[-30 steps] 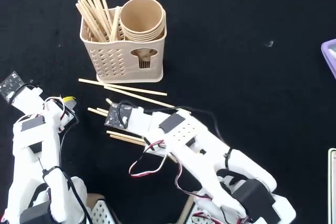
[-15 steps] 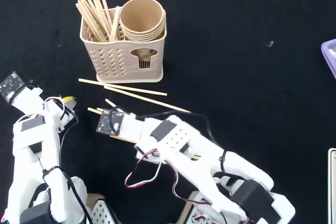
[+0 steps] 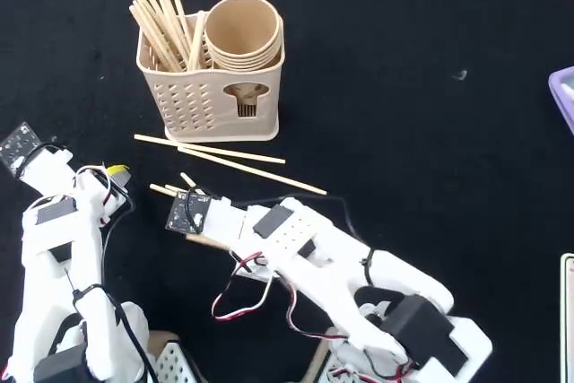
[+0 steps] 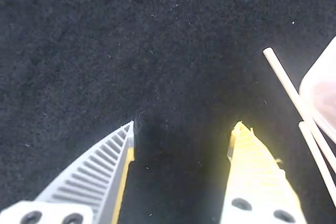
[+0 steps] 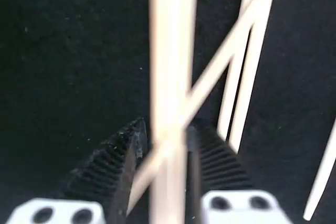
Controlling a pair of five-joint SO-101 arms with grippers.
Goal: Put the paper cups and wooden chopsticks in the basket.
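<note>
The perforated cream basket (image 3: 193,100) stands at the back left, holding a stack of paper cups (image 3: 242,29) and several wooden chopsticks (image 3: 161,24). Two loose chopsticks (image 3: 235,160) lie just in front of it. More chopsticks (image 3: 170,190) poke out from under my right gripper (image 3: 197,226), which sits low over them. In the right wrist view the right gripper (image 5: 165,132) is closing on crossed chopsticks (image 5: 170,61), with others (image 5: 247,72) lying beside them. My left gripper (image 4: 181,129) hangs open over bare black cloth, two chopstick ends (image 4: 294,98) off to one side.
The left arm (image 3: 63,230) stands at the near left edge, close beside the right arm (image 3: 341,275). A purple object (image 3: 563,91) sits at the far right edge. The black tabletop (image 3: 430,150) stretches to the right of the basket.
The right arm has swung left and toward the table's near side, bringing its gripper down over the nearest chopsticks. The left arm has stayed still.
</note>
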